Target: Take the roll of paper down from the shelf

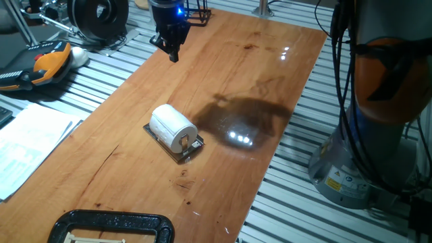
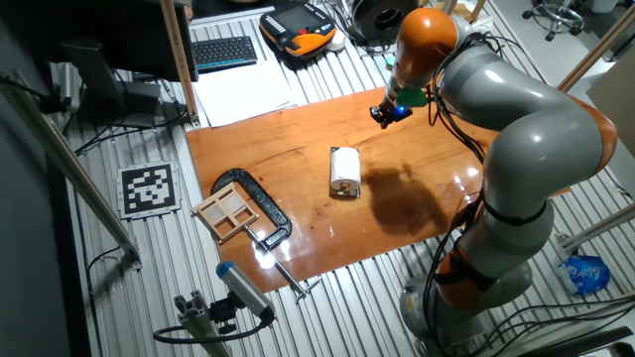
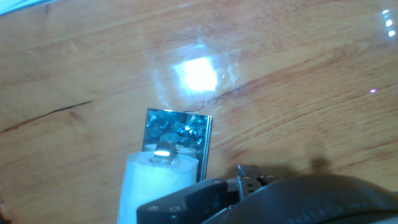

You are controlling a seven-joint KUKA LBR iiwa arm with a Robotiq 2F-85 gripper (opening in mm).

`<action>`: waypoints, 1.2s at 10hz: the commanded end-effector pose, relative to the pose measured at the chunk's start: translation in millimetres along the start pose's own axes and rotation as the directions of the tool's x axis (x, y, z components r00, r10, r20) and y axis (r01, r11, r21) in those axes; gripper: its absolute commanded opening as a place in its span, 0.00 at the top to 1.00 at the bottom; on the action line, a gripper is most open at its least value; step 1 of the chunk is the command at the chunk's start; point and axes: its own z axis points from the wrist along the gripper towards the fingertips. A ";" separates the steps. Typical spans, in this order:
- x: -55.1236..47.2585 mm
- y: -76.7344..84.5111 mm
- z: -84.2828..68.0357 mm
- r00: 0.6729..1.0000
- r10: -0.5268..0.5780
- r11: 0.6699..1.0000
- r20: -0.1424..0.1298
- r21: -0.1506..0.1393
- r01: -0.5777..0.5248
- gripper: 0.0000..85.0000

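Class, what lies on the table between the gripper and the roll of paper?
Only bare wood: in one fixed view, nothing lies between the gripper and the roll of paper.

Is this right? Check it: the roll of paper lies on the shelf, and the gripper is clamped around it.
Not quite. The roll of paper does lie on the shelf, but the gripper hangs above the table, well apart from it, holding nothing. One fixed view shows the gap clearly.
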 end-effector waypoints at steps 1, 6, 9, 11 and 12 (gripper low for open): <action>-0.4 -0.4 0.1 1.000 -0.001 1.000 -0.002 0.001 0.001 1.00; -2.7 -1.8 0.3 1.000 0.012 1.000 0.001 0.020 -0.012 1.00; -2.7 -1.8 0.3 1.000 0.016 0.999 -0.027 0.043 -0.015 1.00; -2.7 -1.8 0.3 0.999 0.017 0.999 -0.042 0.044 -0.015 1.00; -2.7 -1.8 0.3 0.998 0.020 0.999 -0.051 0.033 -0.018 0.80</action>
